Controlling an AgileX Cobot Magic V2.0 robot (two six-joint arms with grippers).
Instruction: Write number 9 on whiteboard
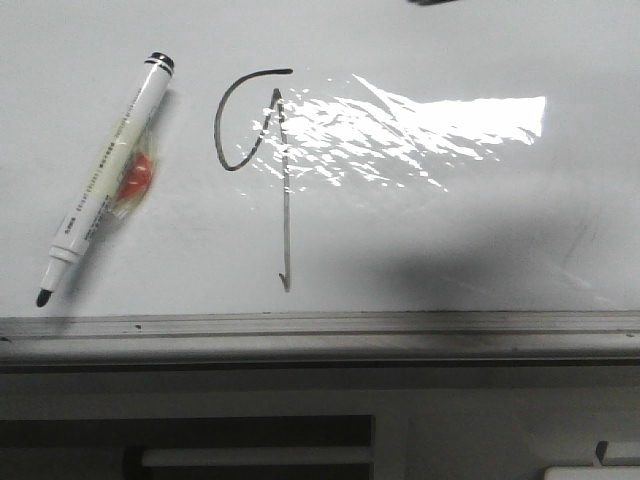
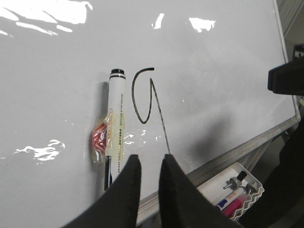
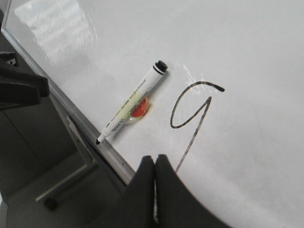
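The number 9 (image 1: 262,160) is drawn in thin black marker on the whiteboard (image 1: 450,240), with an open loop and a long tail ending in a small hook. It also shows in the left wrist view (image 2: 147,102) and the right wrist view (image 3: 192,109). A white marker (image 1: 103,178) with a black tip and a red blob in clear wrap lies uncapped on the board, left of the 9. My left gripper (image 2: 148,160) is open and empty above the board's near edge. My right gripper (image 3: 155,159) is shut and empty above the near edge, by the tail's end.
A grey metal edge strip (image 1: 320,325) runs along the board's near side. A bright glare patch (image 1: 430,125) lies right of the 9. A white tray (image 2: 235,190) with markers and small parts sits below the board's edge.
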